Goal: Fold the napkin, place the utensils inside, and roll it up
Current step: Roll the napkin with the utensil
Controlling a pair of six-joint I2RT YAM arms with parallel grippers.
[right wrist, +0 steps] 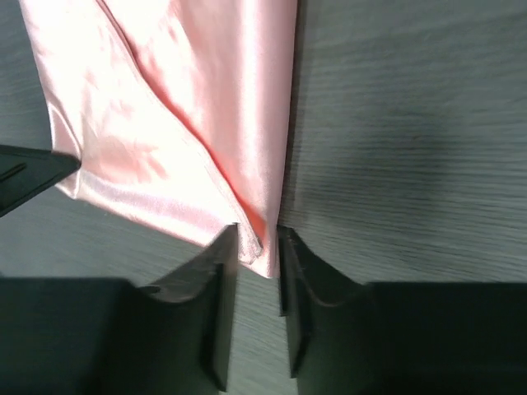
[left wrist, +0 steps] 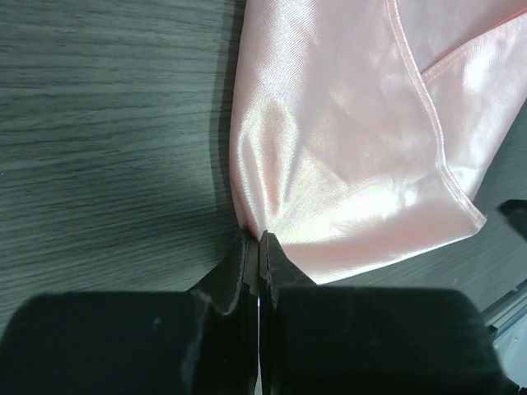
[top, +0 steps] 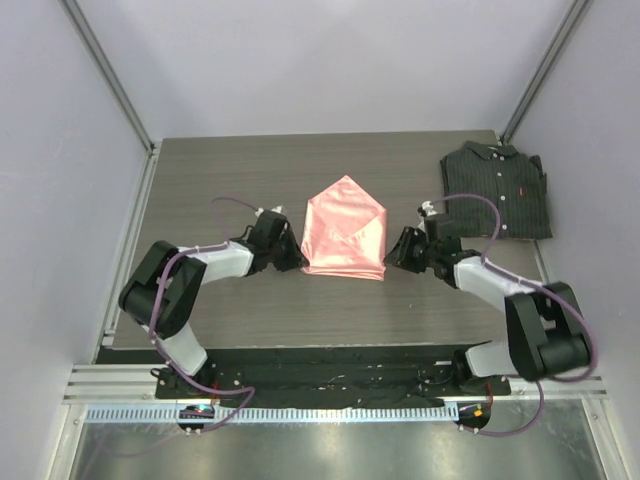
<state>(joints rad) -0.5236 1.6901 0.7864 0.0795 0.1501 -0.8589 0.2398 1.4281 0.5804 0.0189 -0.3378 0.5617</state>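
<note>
Napkin (top: 345, 235): laid folded at the middle of the bench (top: 250, 170), peak pointed away from the arm bases, long axis near to far.
Left tool (left wrist: 254, 239): clenched on the near-left corner, cloth puckered there.
Right tool (right wrist: 259, 239): released, jaws parted astride the near-right corner.
Shirt (top: 497, 190): laid far right.

From high at the near side we look down on the whole table (top: 250, 170), each wrist view (close, low) sharing the near edge of the napkin (top: 345, 240)
</note>
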